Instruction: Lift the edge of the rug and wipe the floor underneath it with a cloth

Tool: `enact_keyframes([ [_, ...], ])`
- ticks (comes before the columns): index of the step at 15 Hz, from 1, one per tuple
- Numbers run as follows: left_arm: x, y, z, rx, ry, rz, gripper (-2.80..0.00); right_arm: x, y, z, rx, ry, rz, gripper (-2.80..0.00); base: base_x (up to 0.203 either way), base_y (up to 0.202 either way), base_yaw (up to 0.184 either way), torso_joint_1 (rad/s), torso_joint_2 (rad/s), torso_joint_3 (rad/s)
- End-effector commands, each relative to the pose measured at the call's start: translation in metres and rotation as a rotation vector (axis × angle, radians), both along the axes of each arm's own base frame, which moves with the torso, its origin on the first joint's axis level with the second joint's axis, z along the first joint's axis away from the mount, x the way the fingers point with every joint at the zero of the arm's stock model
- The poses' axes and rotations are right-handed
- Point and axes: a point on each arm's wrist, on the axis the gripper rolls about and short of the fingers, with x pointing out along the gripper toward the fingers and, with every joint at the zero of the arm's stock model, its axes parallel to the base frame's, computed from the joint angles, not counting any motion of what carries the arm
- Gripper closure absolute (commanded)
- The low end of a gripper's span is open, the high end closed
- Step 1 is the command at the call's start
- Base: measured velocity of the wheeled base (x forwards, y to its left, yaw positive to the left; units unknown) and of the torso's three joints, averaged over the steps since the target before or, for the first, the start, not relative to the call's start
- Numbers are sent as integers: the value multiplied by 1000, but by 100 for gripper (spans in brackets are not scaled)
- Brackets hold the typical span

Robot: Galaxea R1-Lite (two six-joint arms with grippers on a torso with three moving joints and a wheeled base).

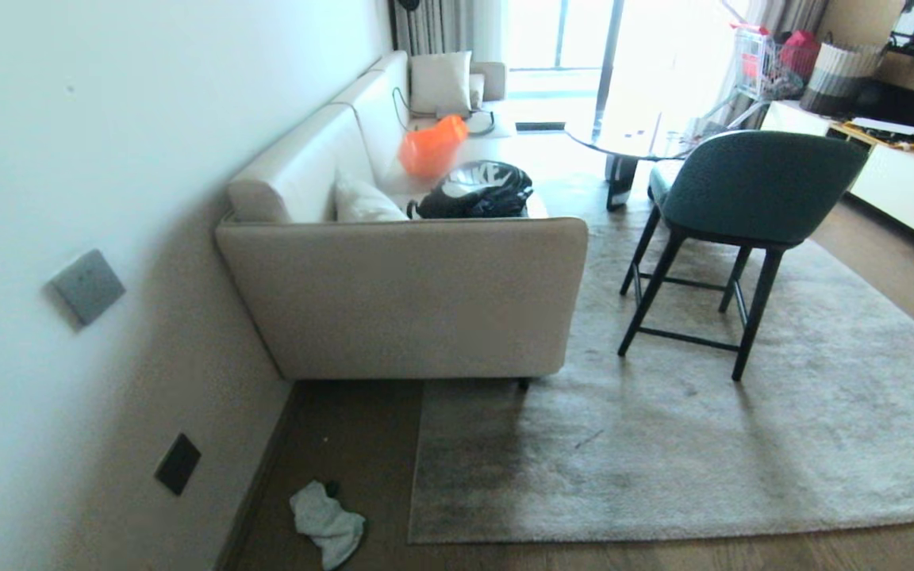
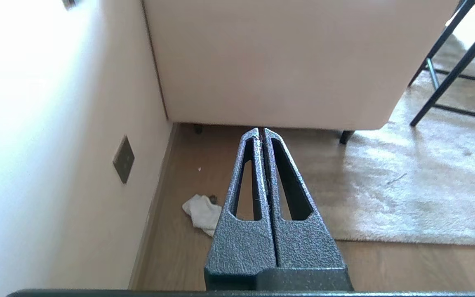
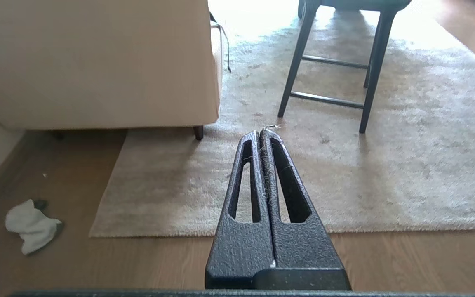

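Now nothing of the task is begun: the rug edge (image 1: 425, 468) lies flat on the floor (image 1: 362, 444), and the cloth (image 1: 328, 523) lies crumpled on the bare planks between the wall (image 1: 68, 412) and the rug corner, near the skirting. Both tools are empty, the left gripper (image 2: 261, 132) with fingers pressed together, the right gripper (image 3: 261, 133) the same. To do the step well, I think the left gripper should first spread and take the cloth from above at its thick fold, while the right one goes to the rug corner, away from the sofa (image 1: 417, 301) leg, because there the rug is free to lift
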Motion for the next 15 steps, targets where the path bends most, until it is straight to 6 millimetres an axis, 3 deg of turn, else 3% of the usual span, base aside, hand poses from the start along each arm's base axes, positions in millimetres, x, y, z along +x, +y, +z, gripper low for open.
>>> enact_keyframes([
  [1,0,0,0,0,1,2,0,0,0,0,0,0,0,0,0,0,0,105,-465,-375],
  [15,0,0,0,-1,-1,2,0,0,0,0,-5,2,0,0,0,0,0,156,-513,-366],
])
